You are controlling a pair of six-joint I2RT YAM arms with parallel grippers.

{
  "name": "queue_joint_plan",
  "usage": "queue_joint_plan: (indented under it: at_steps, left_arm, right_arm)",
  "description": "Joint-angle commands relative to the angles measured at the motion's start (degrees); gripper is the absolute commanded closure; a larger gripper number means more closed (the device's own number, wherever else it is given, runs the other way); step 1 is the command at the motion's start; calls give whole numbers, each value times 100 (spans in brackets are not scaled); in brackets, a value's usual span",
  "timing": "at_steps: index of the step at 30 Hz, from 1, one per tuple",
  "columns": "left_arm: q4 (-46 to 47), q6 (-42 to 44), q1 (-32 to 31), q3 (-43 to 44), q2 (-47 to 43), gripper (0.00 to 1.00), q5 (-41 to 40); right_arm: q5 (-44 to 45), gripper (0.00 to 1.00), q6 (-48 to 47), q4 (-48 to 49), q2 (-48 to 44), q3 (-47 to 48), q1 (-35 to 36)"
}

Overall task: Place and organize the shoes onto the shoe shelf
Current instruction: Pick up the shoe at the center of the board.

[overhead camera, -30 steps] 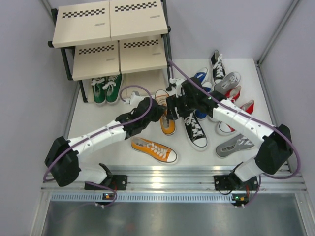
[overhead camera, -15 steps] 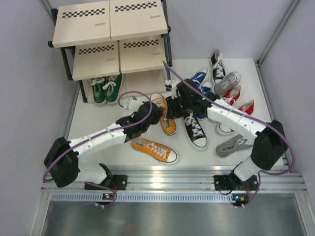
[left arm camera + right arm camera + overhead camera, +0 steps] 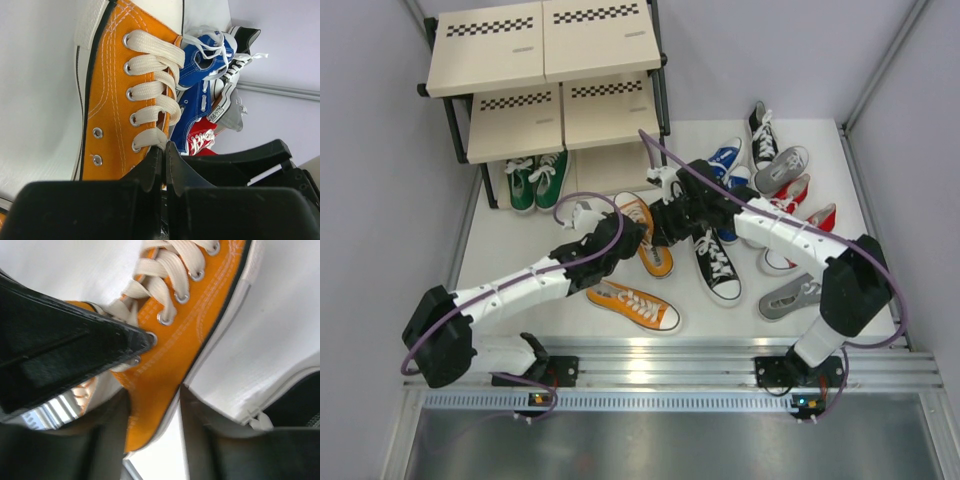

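Note:
An orange shoe (image 3: 660, 260) is held by my left gripper only in the middle of the floor. My left gripper (image 3: 623, 235) is shut on its upper edge by the last lace (image 3: 150, 137), seen close in the left wrist view, where the orange shoe (image 3: 110, 100) fills the frame and my left gripper (image 3: 164, 148) shows no gap. My right gripper (image 3: 667, 222) has its fingers on either side of the heel, partly open around the orange shoe (image 3: 200, 325) in the right wrist view, the right gripper (image 3: 154, 399) touching sole and canvas. The shoe shelf (image 3: 545, 45) stands far left, with green shoes (image 3: 538, 180) on its lowest level.
A second orange shoe (image 3: 632, 305) lies near the front rail. A black shoe (image 3: 718, 265) lies right of the held one. Blue (image 3: 725, 158), red (image 3: 800, 192), grey (image 3: 790, 298) and another black shoe (image 3: 760, 125) crowd the right side. Walls close in on both sides.
My right gripper has closed partway around the orange shoe's heel. Both arms have shifted slightly left and toward the shelf, turning the shoe with them.

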Motion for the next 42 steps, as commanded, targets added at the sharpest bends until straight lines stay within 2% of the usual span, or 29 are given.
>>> queue_joint_plan:
  at_steps: [1,2,3,7,9,13,14,22,23,24,29,32,33,34,36,37,40,42]
  left_arm:
    - [601,-320,-40,147,-427,100,-155]
    - [610,-347,-40,147,-400,100,-181]
    - [601,-356,-40,155,-374,100,-207]
    - [601,-444,-57,173,-356,100,-304]
    - [592,-453,-58,182,-374,100,-348]
    - [601,-523,-66,164,-374,100,-427]
    - [601,-558,-75,173,-374,100,-436]
    - [663,-567,-75,165,-365,100,-480]
    - [671,-549,-75,156,-374,100,-471]
    - [680,-549,-75,129,-391,100,-471]
    - [960,-391,-66,-142,-505,100,-366]
    - [1163,-268,-66,-301,-619,86,-296]
    - [1190,-251,-66,-397,-698,71,-252]
    - [1260,-172,-66,-442,-734,61,-234]
    - [1269,-66,-66,-556,-865,50,-190]
    - [1269,30,-66,-591,-918,41,-172]
    - [1269,372,-66,-697,-1155,34,-129]
    - [1260,714,-58,-723,-1392,33,-85]
  right_arm:
    - [675,52,-352,89,217,69,-219]
    - [702,42,-352,98,235,69,-176]
    - [737,39,-343,89,252,78,-140]
    - [1368,39,-185,98,349,60,27]
    - [1641,42,-53,124,384,51,62]
    - [1871,49,192,142,489,60,62]
    - [1854,55,228,151,525,60,62]
    - [1670,87,89,141,867,297,19]
    - [1573,96,35,159,859,298,9]
    - [1503,100,-17,194,841,280,-17]
    - [598,100,-396,554,622,87,-280]
    - [219,100,-484,817,490,-44,-456]
    - [97,100,-510,871,438,-71,-491]
    - [61,100,-519,915,446,-80,-544]
    - [-18,100,-528,1037,411,-80,-571]
    - [-71,100,-528,1099,402,-98,-623]
    - [-158,100,-519,1249,410,-98,-720]
    - [-247,100,-458,1336,445,-19,-808]
